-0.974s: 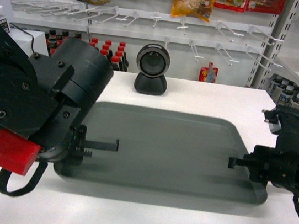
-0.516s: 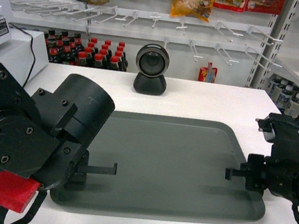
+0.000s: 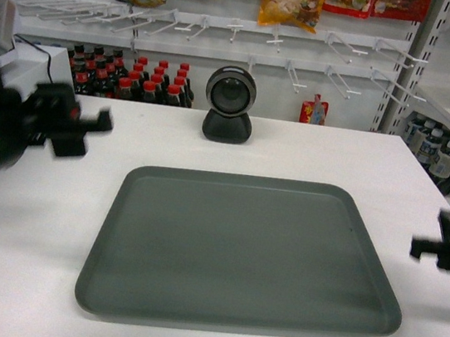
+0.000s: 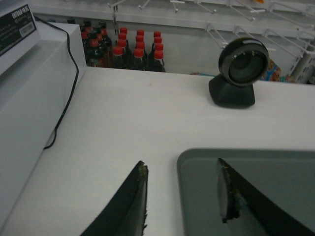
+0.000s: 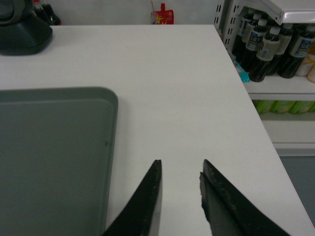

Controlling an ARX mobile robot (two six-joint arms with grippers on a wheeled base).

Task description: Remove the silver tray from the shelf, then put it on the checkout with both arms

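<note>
Grey-green silver tray (image 3: 245, 253) lies flat on the white worktop (image 3: 311, 151), both arms clear. Left end effector (image 4: 182, 196) is open, raised to the left of the tray, clear of its corner. Right end effector (image 5: 179, 196), open and empty, sits beside the rim.

The silver tray (image 3: 245, 255), a matte grey-green rectangle with rounded corners and a low raised rim, lies flat and empty on the broad white checkout table (image 3: 311, 151), its long side facing the front edge.
</note>
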